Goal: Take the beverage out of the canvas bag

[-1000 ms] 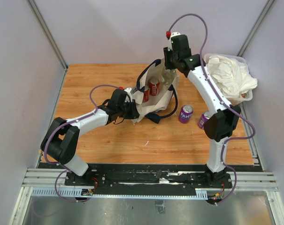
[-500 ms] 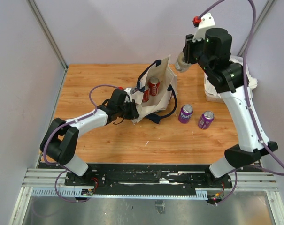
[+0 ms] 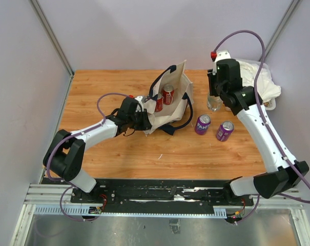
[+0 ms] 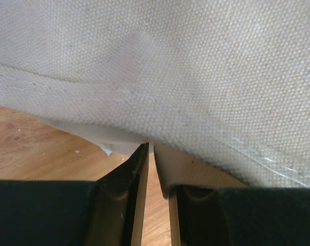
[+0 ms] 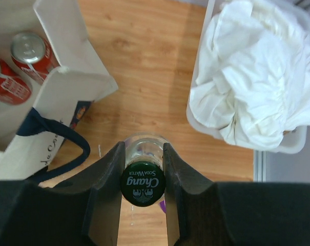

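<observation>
**Bottle out of the bag, two red cans left inside**

The canvas bag (image 3: 176, 79) sits near the middle of the tabletop (image 3: 108, 87), its mouth gaping open and one cream panel standing up. Inside it are two red cans (image 3: 168, 94), side by side.

The left end effector (image 4: 150, 150) is pinched nearly closed on the bag's near edge, with a fold of the cloth caught between its fingers.

The bottle (image 5: 142, 183), clear glass with a dark green cap, is outside the bag, between the bag and the tub (image 5: 198, 77). The right end effector (image 5: 142, 149) has its jaws closed on the bottle's neck from both sides, just under the cap. From where I stand I can't tell whether the bottle's base touches the wood.

The tub is clear plastic at the far right and heaped with crumpled white cloths (image 5: 247, 77).

Two purple cans (image 3: 203, 124) stand upright on the tabletop, just in front of the bottle and near each other.

In all: one bag, one tub, one bottle, two red cans and two purple cans.
</observation>
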Controlling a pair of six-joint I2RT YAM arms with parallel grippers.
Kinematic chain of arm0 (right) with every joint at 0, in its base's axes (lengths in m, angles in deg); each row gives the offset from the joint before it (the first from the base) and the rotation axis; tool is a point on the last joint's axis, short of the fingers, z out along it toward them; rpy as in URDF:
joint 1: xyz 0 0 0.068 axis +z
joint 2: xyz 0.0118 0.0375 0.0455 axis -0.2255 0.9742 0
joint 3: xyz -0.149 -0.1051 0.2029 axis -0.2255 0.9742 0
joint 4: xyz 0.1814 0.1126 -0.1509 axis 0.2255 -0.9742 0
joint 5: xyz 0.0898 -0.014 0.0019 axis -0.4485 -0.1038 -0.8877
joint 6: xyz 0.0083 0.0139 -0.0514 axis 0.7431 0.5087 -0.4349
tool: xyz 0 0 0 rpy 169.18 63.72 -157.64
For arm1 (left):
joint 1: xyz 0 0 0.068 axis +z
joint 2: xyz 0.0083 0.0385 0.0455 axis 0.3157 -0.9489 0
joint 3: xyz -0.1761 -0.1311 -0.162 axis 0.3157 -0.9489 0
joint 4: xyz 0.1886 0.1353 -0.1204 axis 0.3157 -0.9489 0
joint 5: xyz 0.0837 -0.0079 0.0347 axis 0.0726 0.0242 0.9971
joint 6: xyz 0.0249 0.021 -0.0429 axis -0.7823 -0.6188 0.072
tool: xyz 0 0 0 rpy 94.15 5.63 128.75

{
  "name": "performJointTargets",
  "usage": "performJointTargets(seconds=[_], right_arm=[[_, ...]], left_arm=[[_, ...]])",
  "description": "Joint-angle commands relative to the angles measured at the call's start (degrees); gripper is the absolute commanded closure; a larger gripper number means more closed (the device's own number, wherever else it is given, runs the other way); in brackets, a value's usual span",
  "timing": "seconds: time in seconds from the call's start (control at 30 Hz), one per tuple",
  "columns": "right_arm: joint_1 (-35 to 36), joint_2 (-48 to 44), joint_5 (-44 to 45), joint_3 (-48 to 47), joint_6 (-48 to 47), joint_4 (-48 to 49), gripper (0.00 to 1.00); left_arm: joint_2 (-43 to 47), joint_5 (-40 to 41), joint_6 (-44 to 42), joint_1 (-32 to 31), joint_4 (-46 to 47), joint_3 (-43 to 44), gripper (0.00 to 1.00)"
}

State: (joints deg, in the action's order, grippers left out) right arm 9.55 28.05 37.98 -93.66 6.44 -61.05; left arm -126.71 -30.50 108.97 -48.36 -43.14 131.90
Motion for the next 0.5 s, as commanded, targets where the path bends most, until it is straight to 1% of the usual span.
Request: performJointTargets(seconds=[0.0, 0.23, 0.47], right_arm=[[-3.3, -3.8, -0.3, 4.3, 2.6, 11.4, 0.99], [-8.4, -3.2, -3.8, 13.4, 6.0, 17.7, 0.99], [-11.0, 0.4, -6.3, 14.7, 6.4, 20.6, 0.99]], left_arm=[[-0.6, 1.1, -0.4, 0.2, -7.9, -0.7, 0.75], [-1.0, 1.0, 0.0, 0.2, -7.8, -0.7, 0.75], [-2.0, 1.2, -0.1, 0.2, -8.0, 0.2, 0.75]])
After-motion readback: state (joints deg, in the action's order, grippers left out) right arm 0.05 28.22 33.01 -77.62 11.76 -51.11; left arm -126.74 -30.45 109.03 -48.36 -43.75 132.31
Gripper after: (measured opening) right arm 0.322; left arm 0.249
